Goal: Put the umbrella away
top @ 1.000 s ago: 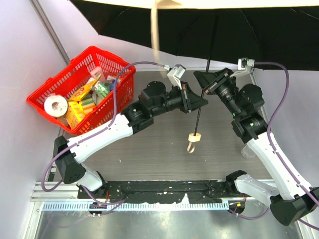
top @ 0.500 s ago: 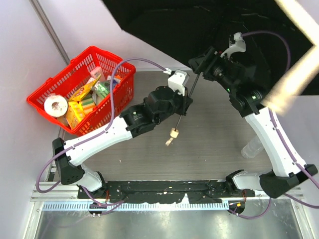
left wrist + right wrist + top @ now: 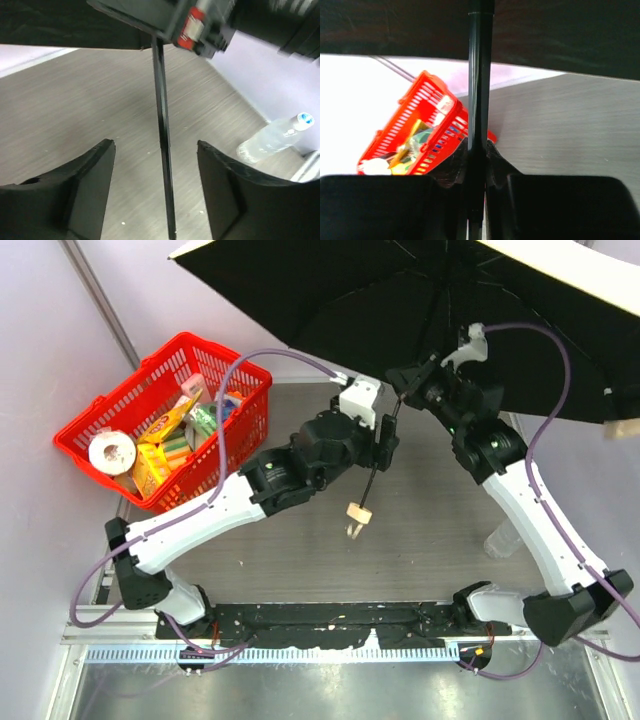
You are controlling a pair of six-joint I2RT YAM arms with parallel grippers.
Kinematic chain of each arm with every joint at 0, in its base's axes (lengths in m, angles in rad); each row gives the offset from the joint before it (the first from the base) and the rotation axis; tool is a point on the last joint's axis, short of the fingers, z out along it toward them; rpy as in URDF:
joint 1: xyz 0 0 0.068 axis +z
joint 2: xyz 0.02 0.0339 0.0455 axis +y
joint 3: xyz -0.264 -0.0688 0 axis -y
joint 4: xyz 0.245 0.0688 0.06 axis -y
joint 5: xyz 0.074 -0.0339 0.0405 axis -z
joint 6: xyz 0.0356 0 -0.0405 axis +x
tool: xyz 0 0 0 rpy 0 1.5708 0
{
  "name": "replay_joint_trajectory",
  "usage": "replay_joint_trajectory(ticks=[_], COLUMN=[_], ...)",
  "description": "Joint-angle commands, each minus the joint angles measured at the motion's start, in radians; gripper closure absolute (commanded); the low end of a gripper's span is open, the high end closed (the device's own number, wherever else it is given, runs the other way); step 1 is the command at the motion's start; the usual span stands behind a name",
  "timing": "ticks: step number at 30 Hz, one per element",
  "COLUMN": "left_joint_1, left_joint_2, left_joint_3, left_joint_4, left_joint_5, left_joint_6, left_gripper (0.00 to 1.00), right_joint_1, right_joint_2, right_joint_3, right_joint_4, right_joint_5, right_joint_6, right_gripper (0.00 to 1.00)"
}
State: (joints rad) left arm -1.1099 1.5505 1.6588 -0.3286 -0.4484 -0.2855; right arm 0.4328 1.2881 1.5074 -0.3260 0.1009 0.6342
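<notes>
The umbrella (image 3: 400,300) is open, its black underside and beige edge filling the top of the overhead view. Its thin black shaft (image 3: 373,468) slants down to a tan handle (image 3: 358,512) with a cord loop, hanging above the table. My right gripper (image 3: 403,383) is shut on the upper shaft (image 3: 480,75), just under the canopy. Lower down, my left gripper (image 3: 384,443) is open. The shaft (image 3: 164,150) passes between its fingers (image 3: 95,170) with a gap on both sides.
A red basket (image 3: 215,465) full of groceries stands at the table's back left, also seen in the right wrist view (image 3: 432,100). A clear plastic bottle (image 3: 500,540) stands at the right edge of the table (image 3: 430,540), visible from the left wrist too (image 3: 275,140).
My left gripper has let go of the shaft and stands open around it. My right gripper opened, then shut on the upper shaft. The canopy and the handle have shifted.
</notes>
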Motion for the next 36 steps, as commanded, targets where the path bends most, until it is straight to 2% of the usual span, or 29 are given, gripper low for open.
replay_joint_trajectory(ticks=[1, 3, 5, 7, 10, 12, 15, 18, 20, 24, 27, 29, 32, 33, 35, 36], left_joint_1=[0.073, 0.155, 0.255, 0.340, 0.363, 0.361, 0.358, 0.354, 0.343, 0.325, 0.325, 0.312, 0.282, 0.274, 0.253, 0.242], left_joint_2=[-0.131, -0.188, -0.220, -0.218, -0.155, -0.098, -0.047, -0.015, 0.002, 0.031, 0.045, 0.046, 0.033, 0.026, -0.004, -0.019], left_joint_3=[0.021, -0.054, -0.134, -0.191, -0.186, -0.171, -0.174, -0.160, -0.137, -0.108, -0.084, -0.047, 0.022, 0.041, 0.047, 0.044], left_joint_4=[-0.023, 0.043, 0.149, 0.253, 0.380, 0.507, 0.666, 0.746, 0.747, 0.701, 0.668, 0.576, 0.384, 0.340, 0.243, 0.212], left_joint_5=[0.176, 0.384, 0.602, 0.736, 0.906, 1.015, 1.077, 1.109, 1.129, 1.128, 1.116, 1.088, 0.978, 0.935, 0.782, 0.710], left_joint_6=[-0.139, -0.245, -0.384, -0.496, -0.590, -0.682, -0.786, -0.840, -0.839, -0.820, -0.805, -0.735, -0.588, -0.548, -0.462, -0.430], left_gripper=[0.22, 0.14, 0.13, 0.12, 0.13, 0.11, 0.09, 0.09, 0.10, 0.18, 0.32, 0.43, 0.63, 0.74, 0.92, 0.99], right_joint_1=[-0.147, -0.211, -0.256, -0.273, -0.275, -0.276, -0.272, -0.272, -0.270, -0.258, -0.243, -0.235, -0.230, -0.229, -0.230, -0.230], right_joint_2=[-0.107, -0.122, -0.122, -0.115, -0.066, -0.033, 0.010, 0.034, 0.040, 0.046, 0.057, 0.059, 0.054, 0.053, 0.033, 0.010], right_joint_3=[-0.191, -0.312, -0.367, -0.385, -0.351, -0.348, -0.322, -0.314, -0.312, -0.309, -0.300, -0.300, -0.305, -0.306, -0.303, -0.285], right_joint_4=[0.611, 0.834, 1.030, 1.201, 1.291, 1.416, 1.492, 1.552, 1.567, 1.622, 1.633, 1.631, 1.595, 1.584, 1.465, 1.297], right_joint_5=[-0.358, -0.478, -0.544, -0.593, -0.647, -0.658, -0.675, -0.694, -0.699, -0.708, -0.708, -0.704, -0.696, -0.693, -0.695, -0.695], right_joint_6=[0.125, 0.266, 0.384, 0.490, 0.611, 0.700, 0.786, 0.840, 0.851, 0.881, 0.898, 0.903, 0.903, 0.897, 0.848, 0.772], right_gripper=[0.99, 0.99, 0.99, 0.99, 0.99, 0.99, 0.99, 0.99, 0.99, 0.99, 0.99, 0.99, 0.99, 0.99, 0.91, 0.76])
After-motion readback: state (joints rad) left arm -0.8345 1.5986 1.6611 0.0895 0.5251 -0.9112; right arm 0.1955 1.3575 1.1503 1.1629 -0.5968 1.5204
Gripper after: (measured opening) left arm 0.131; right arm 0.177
